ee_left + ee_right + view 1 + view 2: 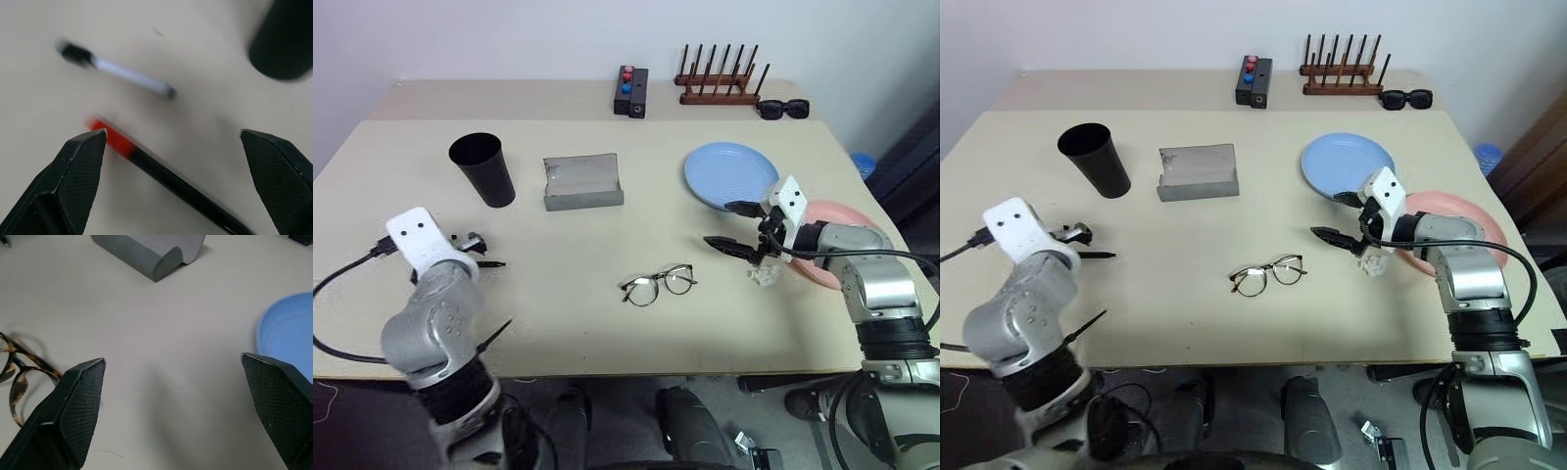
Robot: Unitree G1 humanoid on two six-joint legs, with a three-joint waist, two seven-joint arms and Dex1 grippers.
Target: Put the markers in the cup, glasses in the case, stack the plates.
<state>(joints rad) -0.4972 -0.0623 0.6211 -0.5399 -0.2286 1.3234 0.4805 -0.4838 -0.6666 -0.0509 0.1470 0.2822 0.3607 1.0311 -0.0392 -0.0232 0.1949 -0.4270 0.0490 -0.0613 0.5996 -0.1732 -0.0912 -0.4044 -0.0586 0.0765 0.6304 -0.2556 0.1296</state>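
Now my left tool [171, 181] hangs released over the markers [161, 171] on the tabletop [607, 255], the red-ended one lying slantwise between its fingers; my right tool [734, 227], also released, sits nearer the glasses [658, 285].

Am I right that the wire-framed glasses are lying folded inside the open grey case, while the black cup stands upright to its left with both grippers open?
Not quite: the glasses lie on the bare table, in front of the grey case, which holds nothing, as the left eye view shows. The black cup does stand upright left of it, and the left gripper and right gripper are open.
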